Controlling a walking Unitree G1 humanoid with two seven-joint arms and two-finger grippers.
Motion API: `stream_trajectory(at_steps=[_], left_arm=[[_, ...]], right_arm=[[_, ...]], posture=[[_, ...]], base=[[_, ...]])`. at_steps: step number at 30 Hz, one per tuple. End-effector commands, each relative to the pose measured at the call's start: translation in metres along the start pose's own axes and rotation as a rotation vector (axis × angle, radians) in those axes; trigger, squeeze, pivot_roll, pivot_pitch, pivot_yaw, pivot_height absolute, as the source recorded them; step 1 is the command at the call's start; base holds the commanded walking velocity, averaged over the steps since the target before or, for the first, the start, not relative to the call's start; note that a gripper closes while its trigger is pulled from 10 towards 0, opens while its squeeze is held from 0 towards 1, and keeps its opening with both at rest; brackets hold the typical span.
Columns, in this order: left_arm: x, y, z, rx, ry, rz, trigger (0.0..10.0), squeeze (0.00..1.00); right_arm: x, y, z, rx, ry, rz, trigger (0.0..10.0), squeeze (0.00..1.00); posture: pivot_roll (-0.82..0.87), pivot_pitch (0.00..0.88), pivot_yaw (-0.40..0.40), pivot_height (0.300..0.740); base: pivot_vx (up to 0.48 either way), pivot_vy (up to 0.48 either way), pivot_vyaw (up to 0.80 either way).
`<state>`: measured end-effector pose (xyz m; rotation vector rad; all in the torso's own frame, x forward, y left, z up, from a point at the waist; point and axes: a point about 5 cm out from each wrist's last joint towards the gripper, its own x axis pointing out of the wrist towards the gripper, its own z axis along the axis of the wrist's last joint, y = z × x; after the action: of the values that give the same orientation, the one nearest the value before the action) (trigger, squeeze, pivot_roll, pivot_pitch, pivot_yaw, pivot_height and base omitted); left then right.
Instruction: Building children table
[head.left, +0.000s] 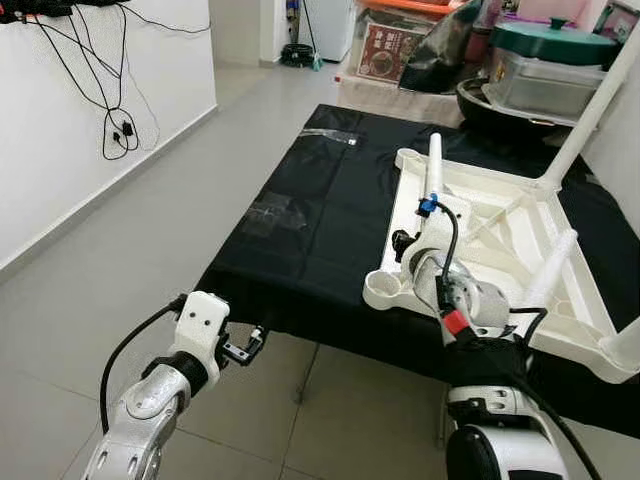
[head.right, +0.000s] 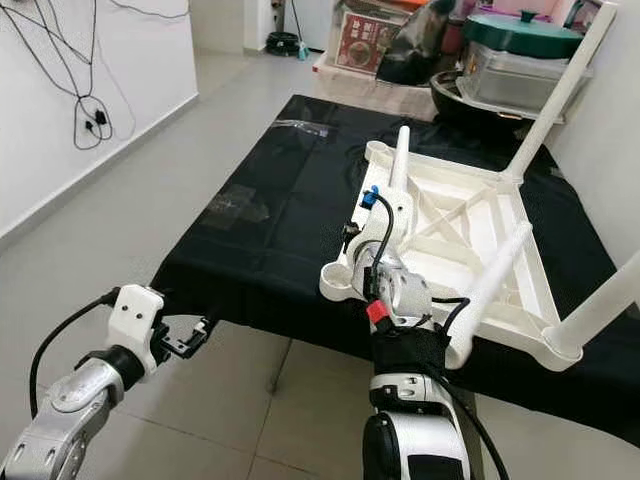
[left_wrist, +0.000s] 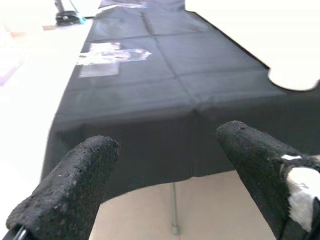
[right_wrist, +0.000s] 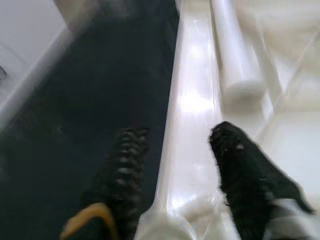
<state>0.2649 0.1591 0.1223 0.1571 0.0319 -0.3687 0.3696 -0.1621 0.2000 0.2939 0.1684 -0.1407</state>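
A white children's table (head.left: 500, 215) lies upside down on a bigger table under a black cloth (head.left: 320, 220). One white leg (head.left: 590, 100) stands up at its far right corner. Another leg (head.left: 628, 345) sticks out at the near right. A loose leg (head.left: 553, 265) lies across the underside, and one more leg (head.left: 435, 165) lies by the left rim. My right gripper (right_wrist: 180, 137) is open over the left rim (right_wrist: 192, 100), one finger on each side, just beyond the empty corner socket (head.left: 383, 290). My left gripper (left_wrist: 167, 135) hangs open and empty before the cloth's near-left edge.
A white wall (head.left: 60, 150) with dangling black cables (head.left: 115, 130) runs along the left, with tiled floor (head.left: 170, 200) between it and the table. Boxes, a lidded green container (head.left: 555, 45) and a dark pot (head.left: 500, 105) crowd the far end.
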Motion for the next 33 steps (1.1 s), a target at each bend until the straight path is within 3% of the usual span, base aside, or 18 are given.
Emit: stream_trajectory(at_steps=[1, 3, 10, 33], left_arm=[[0.004, -0.002, 0.000, -0.004, -0.006, 0.009, 10.0, 0.00], [0.005, -0.002, 0.000, -0.003, -0.010, 0.018, 10.0, 0.00], [0.007, -0.001, 0.000, -0.003, -0.010, 0.038, 10.0, 0.00], [0.012, 0.002, 0.007, -0.052, -0.049, 0.120, 10.0, 0.00]], right_arm=[[-0.011, 0.007, 0.033, -0.015, -0.237, 0.112, 10.0, 1.00], [-0.018, 0.012, 0.047, -0.047, -0.353, 0.174, 10.0, 1.00], [-0.025, 0.018, 0.058, -0.148, -0.438, 0.201, 10.0, 1.00], [-0.032, 0.020, 0.041, -0.213, -0.447, 0.210, 10.0, 1.00]], posture=[[0.05, 0.000, -0.111, 0.740], [0.05, 0.000, -0.110, 0.740], [0.05, 0.000, -0.111, 0.740], [0.05, 0.000, -0.111, 0.740]], base=[[0.000, 0.000, 0.00], [0.000, 0.000, 0.00], [0.000, 0.000, 0.00], [0.000, 0.000, 0.00]])
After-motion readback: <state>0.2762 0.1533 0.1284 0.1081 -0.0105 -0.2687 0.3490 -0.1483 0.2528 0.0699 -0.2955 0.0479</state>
